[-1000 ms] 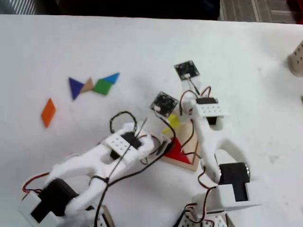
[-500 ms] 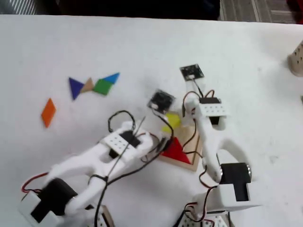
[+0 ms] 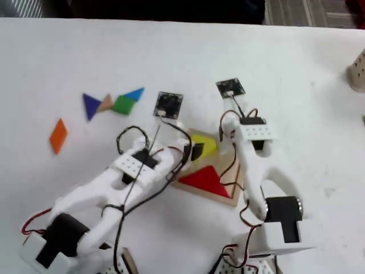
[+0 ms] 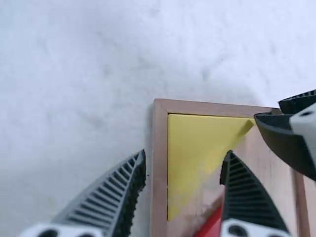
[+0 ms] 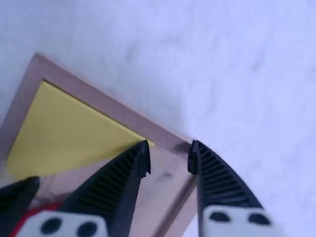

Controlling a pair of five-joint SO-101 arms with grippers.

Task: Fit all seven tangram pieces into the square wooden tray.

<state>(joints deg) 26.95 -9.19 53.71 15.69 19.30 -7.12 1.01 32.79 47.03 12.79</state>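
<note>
The square wooden tray lies between my two arms and holds a yellow triangle and a red triangle. My left gripper is open. In the left wrist view its fingers stand astride the tray's rim and the yellow triangle. My right gripper hangs at the tray's far corner. Its fingers are a little apart, one on each side of the rim, next to the yellow triangle. Nothing is held.
Loose pieces lie on the white table at the left: a dark blue triangle, a tan triangle, a green square, a light blue triangle and an orange parallelogram. A pale perforated object stands at the right edge.
My left arm has drawn back to the left off the tray, uncovering the yellow triangle and more of the tray. The right arm has hardly moved.
</note>
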